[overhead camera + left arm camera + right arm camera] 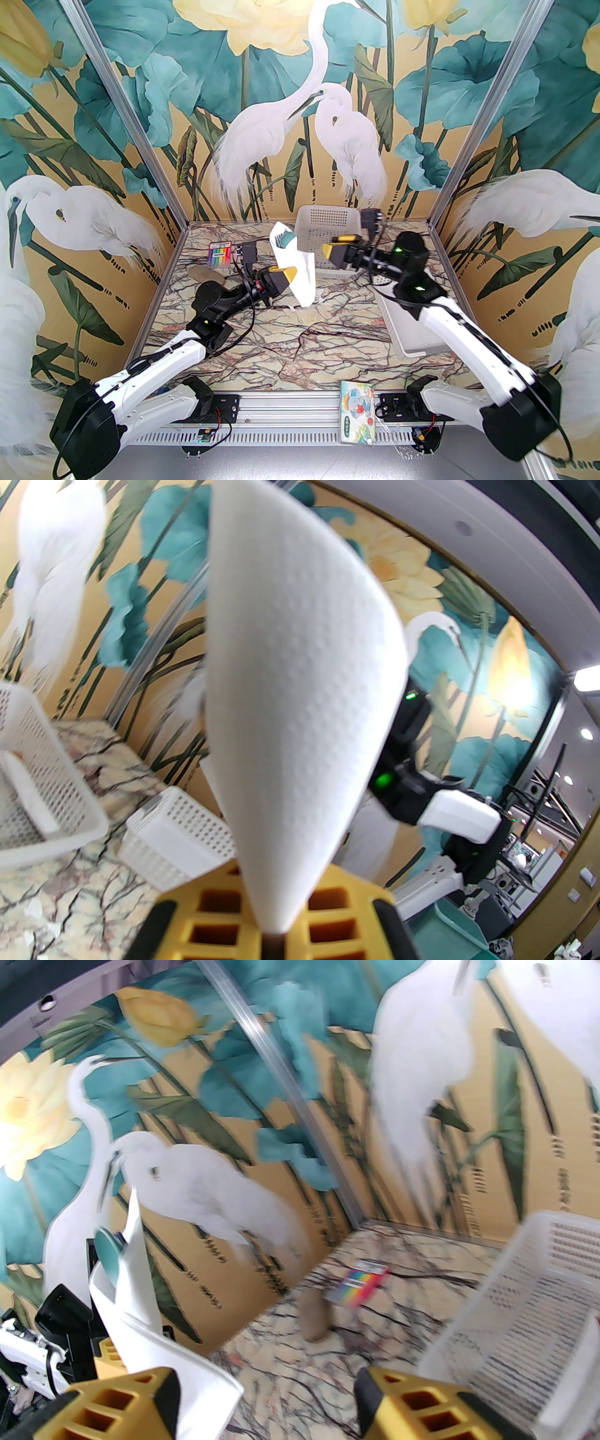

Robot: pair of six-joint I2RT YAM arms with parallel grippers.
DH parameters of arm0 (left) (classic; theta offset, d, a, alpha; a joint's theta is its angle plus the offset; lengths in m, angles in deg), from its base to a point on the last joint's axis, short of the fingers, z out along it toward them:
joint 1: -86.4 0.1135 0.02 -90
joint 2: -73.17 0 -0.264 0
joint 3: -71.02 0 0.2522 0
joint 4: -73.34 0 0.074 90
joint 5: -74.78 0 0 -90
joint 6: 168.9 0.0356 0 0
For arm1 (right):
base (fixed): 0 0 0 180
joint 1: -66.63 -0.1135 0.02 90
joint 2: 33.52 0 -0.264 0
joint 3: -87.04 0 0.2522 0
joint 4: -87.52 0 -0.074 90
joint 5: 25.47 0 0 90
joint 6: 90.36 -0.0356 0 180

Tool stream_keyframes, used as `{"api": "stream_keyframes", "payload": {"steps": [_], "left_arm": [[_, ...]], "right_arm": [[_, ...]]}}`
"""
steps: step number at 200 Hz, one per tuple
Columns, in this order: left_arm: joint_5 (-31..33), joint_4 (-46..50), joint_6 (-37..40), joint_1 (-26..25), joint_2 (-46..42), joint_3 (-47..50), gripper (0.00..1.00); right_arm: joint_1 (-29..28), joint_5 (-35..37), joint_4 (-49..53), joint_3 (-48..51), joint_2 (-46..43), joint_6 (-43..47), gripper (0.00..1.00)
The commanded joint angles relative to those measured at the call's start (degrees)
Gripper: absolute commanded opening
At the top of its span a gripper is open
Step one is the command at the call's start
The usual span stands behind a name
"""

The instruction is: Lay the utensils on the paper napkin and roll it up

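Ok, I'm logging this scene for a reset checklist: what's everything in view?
paper napkin: one, white, rolled, held up by the left gripper.
utensils: teal end poking from the napkin's top; count hidden.
back basket: one, white, table's far centre.
right basket: one, white, under the right arm.
rainbow-striped pack: one, multicoloured, far left.
tan object: one, brown, beside that pack; unclear.
cartoon tissue pack: one, pale printed, near rail.
table: one, marbled beige.
left gripper: one, yellow-fingered, shut on the napkin.
right gripper: one, yellow-fingered, open, beside the napkin.
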Motion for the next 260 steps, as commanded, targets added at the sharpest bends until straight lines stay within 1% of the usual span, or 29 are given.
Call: {"api": "stream_keyframes", "payload": {"steps": [1,14,26,52,80,87,104,168,260], "left_arm": [[2.71,3.4,1.01,0.61,-1.32,0.17,0.0],[3.07,4.7,1.25,0.79,-1.17,-0.29,0.0],[3.44,5.62,1.43,0.81,-1.01,-0.73,0.0],[3.49,5.59,1.27,0.84,-0.51,-1.27,0.0],[3.21,5.6,1.1,0.84,-0.29,-1.34,0.0],[3.18,5.6,1.1,0.84,-0.29,-1.23,0.0],[3.23,5.51,1.01,0.84,-0.29,-1.09,0.0],[2.83,4.41,0.28,0.85,-0.29,-1.14,0.0],[2.48,2.79,-0.39,0.84,-0.03,-1.2,0.0]], "right_arm": [[-0.13,-3.23,13.62,-1.8,-2.57,5.84,0.71],[-0.8,-6.15,15.96,-2.31,-3.19,6.75,0.7],[-2.59,-6.98,17.13,-2.24,-3.36,7.19,0.7],[-8.05,-5.33,16.98,-1.79,-2.39,8.34,0.66],[-11.79,-2.87,15.69,-2.08,-0.56,9.26,0.6],[-12.39,-2.63,14.96,-1.89,-0.12,9.28,0.58],[-13.09,-2.07,14.55,-1.88,1.07,9.29,0.56],[-14.63,0.02,14.38,-1.61,4.27,10.15,0.56],[-15.95,0.12,12.53,-0.27,6.76,9.69,0.55]]}}
